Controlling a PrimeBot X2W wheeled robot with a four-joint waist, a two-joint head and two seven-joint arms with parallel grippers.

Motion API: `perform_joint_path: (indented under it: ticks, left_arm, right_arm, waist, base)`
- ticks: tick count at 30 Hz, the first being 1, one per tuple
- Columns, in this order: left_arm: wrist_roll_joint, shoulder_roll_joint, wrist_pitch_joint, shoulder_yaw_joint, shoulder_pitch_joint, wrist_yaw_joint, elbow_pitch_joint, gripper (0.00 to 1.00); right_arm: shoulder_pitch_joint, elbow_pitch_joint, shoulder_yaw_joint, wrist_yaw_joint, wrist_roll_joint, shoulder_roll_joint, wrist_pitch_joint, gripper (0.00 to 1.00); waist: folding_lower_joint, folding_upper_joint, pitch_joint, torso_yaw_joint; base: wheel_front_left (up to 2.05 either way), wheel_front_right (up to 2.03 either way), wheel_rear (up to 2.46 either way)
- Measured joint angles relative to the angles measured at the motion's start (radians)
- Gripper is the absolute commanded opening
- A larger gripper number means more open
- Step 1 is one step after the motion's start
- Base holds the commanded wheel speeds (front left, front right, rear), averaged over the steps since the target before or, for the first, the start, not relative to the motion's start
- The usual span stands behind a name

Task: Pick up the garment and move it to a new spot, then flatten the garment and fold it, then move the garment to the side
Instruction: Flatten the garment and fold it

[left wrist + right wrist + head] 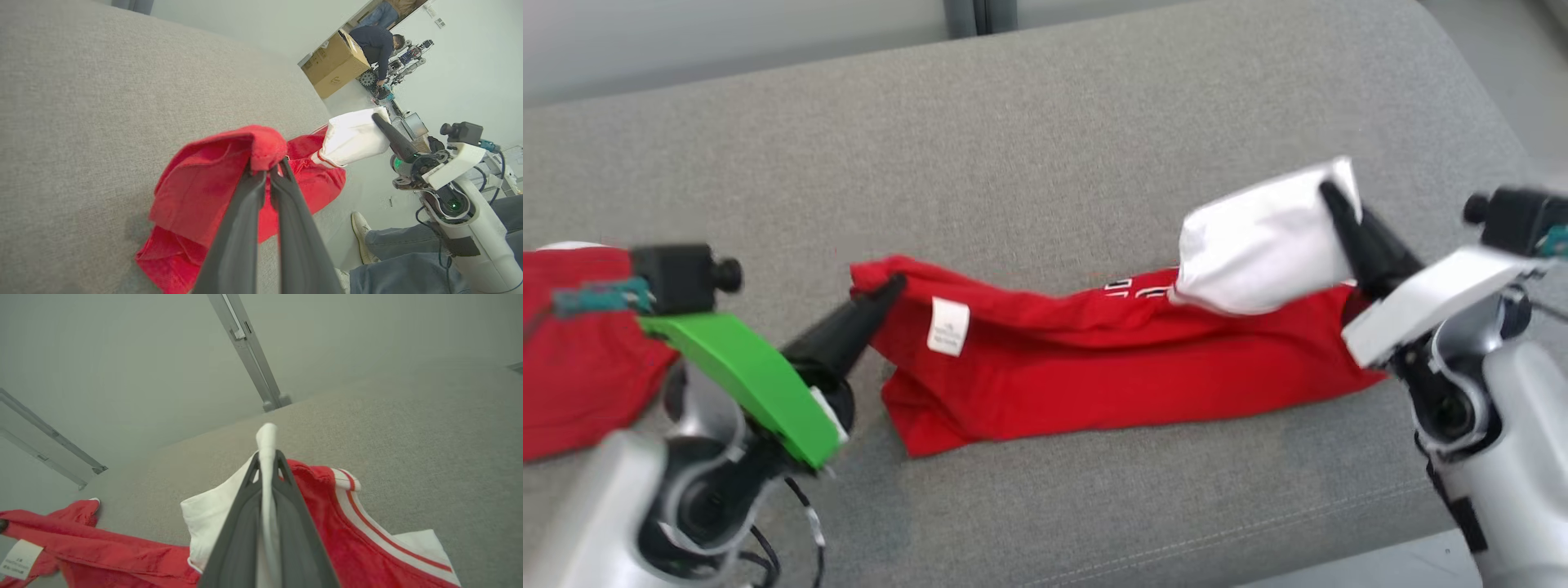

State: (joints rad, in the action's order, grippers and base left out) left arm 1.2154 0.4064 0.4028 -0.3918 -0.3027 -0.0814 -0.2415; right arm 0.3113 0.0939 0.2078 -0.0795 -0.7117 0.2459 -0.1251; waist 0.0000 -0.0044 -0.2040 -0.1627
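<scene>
Grey upholstered surface (1045, 147), possibly a sofa seat, is spanning the frame. Pale wall (122, 355) is rising behind it, grey metal post (249, 355) running up. Cardboard box (335, 65) is sitting on pale floor (351, 92), person (378, 45) bending beside it.

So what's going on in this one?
The robot has a red T-shirt stretched between both grippers over a grey cushioned seat. The left gripper is shut on one red end, the right gripper on a white sleeve. The middle hangs above the seat, bunched, not yet flattened. Another red garment lies at the robot's left.
</scene>
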Motion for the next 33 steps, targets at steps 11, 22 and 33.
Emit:
perform_joint_path:
  ticks: [11,22,33]
  left_arm:
    - [-0.073,-0.056,-0.097,-0.062,0.081,0.022,0.125,0.0]
    - [-0.087,-0.082,-0.137,-0.081,0.081,0.061,0.165,0.0]
    - [-0.095,-0.1,-0.162,-0.094,0.082,0.09,0.201,0.0]
  right_arm:
    - [-0.075,0.129,0.095,0.009,0.17,0.036,0.071,0.42]
    - [-0.053,0.174,0.211,-0.008,0.276,0.154,-0.084,1.0]
    - [0.045,0.129,0.266,-0.026,0.284,0.185,-0.247,1.0]
  waist:
    - [0.0,0.0,-0.097,0.009]
    - [0.0,0.0,-0.093,0.049]
    - [0.0,0.0,-0.087,0.083]
  base:
    - [0.0,0.0,0.0]
    - [0.0,0.0,0.0]
    - [0.0,0.0,0.0]
